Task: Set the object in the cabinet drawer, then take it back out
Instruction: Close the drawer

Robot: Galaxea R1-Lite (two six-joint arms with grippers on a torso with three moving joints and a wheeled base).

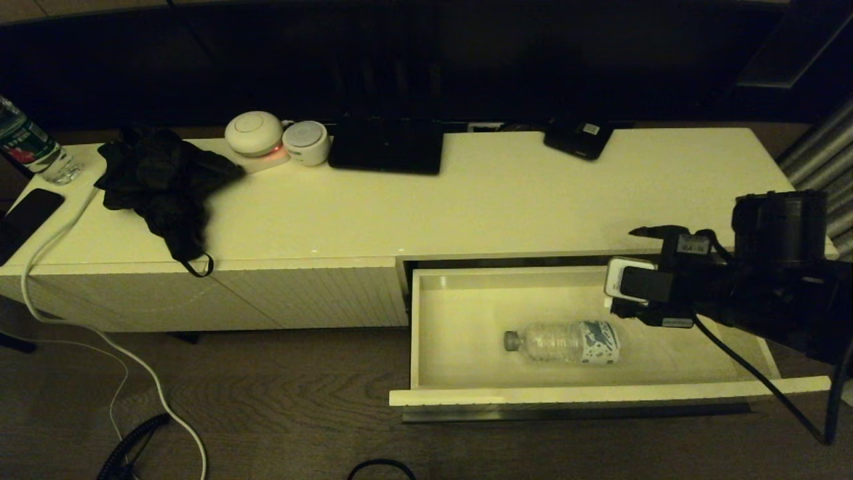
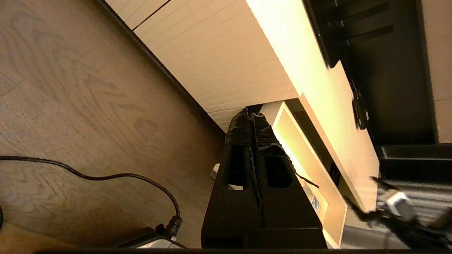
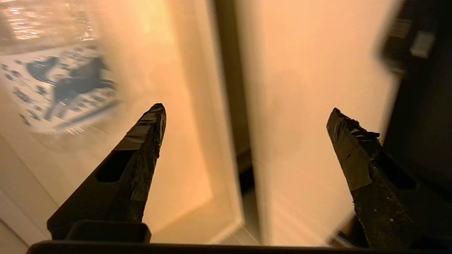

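Note:
The cabinet drawer stands pulled out at the right, its dark handle bar below the front. The object, a clear bottle with grey cap and blue-and-white label, lies on its side on the drawer floor, cap pointing left. My right gripper hovers open and empty over the drawer's back right, just right of the bottle's base. In the right wrist view its fingers straddle the drawer's back wall, with the bottle's label off to one side. My left gripper is shut and held still in front of the cabinet.
On the cabinet top are a dark-labelled bottle, a phone, a black cloth, two round white devices, a flat black box and a small black device. A white cable hangs down to the floor.

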